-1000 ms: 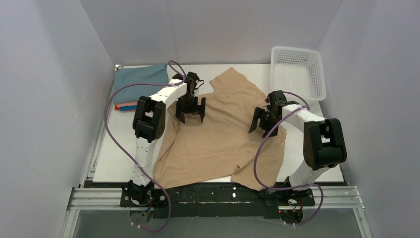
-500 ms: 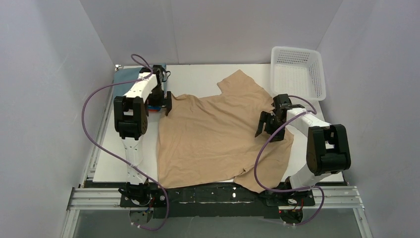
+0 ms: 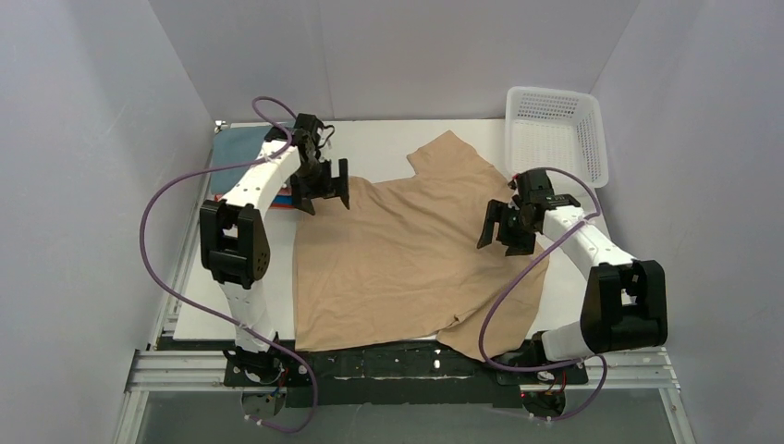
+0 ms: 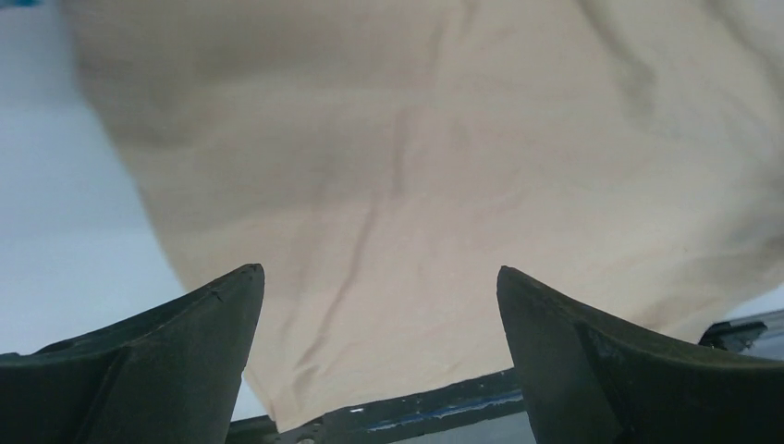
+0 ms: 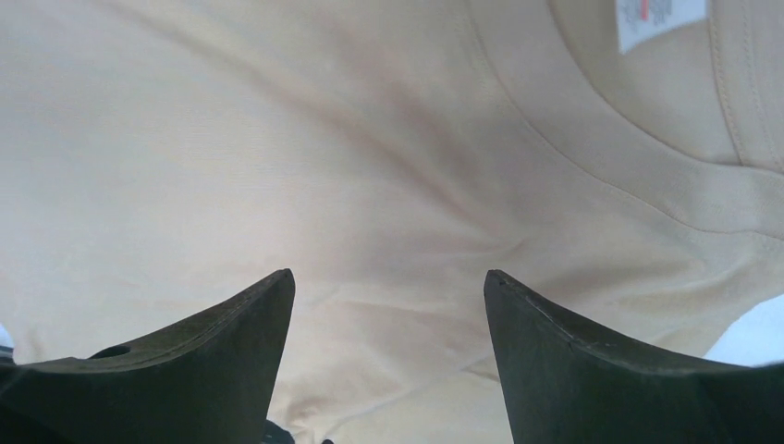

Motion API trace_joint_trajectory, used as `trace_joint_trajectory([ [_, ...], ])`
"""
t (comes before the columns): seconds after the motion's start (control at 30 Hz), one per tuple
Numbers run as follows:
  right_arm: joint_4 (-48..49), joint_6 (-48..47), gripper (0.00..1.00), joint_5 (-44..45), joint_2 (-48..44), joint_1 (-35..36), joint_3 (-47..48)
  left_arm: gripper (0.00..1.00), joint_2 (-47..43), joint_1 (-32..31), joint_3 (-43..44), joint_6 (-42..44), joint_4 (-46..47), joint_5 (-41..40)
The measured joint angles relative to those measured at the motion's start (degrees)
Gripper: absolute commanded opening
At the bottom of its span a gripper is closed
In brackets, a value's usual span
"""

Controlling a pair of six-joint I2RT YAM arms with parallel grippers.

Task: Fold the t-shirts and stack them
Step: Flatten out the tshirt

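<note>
A tan-beige t-shirt (image 3: 407, 250) lies spread over the middle of the white table. It fills the left wrist view (image 4: 444, 166) and the right wrist view (image 5: 324, 166), where its white neck label (image 5: 658, 18) shows. My left gripper (image 3: 324, 192) is open and empty above the shirt's far left corner. My right gripper (image 3: 504, 234) is open and empty above the shirt's right edge. A folded stack with a grey-blue shirt (image 3: 242, 148) on top lies at the far left, partly hidden by the left arm; bright blue and orange-red edges (image 3: 282, 198) show beneath.
A white plastic lattice basket (image 3: 557, 134) stands at the far right corner. The black front rail (image 3: 407, 363) runs under the shirt's near hem. Grey walls close in the table on three sides.
The left gripper, open over the shirt's far left part, swept left to the stack, then came back right. The right gripper rose slightly.
</note>
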Motion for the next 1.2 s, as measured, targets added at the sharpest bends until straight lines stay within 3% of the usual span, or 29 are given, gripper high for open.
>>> trace_joint_trajectory([
  [0.2, 0.4, -0.4, 0.84, -1.3, 1.1, 5.0, 7.7, 0.98, -0.7, -6.1, -8.0, -3.9, 5.4, 3.7],
  [0.4, 1.9, 0.3, 0.83, 1.6, 15.0, 10.6, 21.0, 0.98, -0.1, -6.3, -13.7, -8.0, 7.5, 4.1],
  [0.63, 1.2, 3.2, 0.83, 3.3, 24.9, 11.2, 22.0, 0.98, 8.2, -5.8, -11.6, -9.3, 6.5, 1.4],
  [0.73, 1.0, 4.8, 0.83, 2.6, 27.3, 9.9, 22.6, 0.98, 14.3, -5.4, -3.2, -9.3, 0.8, 1.4],
  [1.0, -2.2, 6.5, 0.83, 1.9, 32.7, 7.5, 30.5, 0.98, 35.9, -3.3, 34.2, -10.1, -15.9, 4.5],
  [1.2, -4.7, 6.0, 0.83, 2.6, 39.3, 6.7, 40.8, 0.98, 40.8, -1.5, 44.1, -11.7, -17.8, 7.3],
])
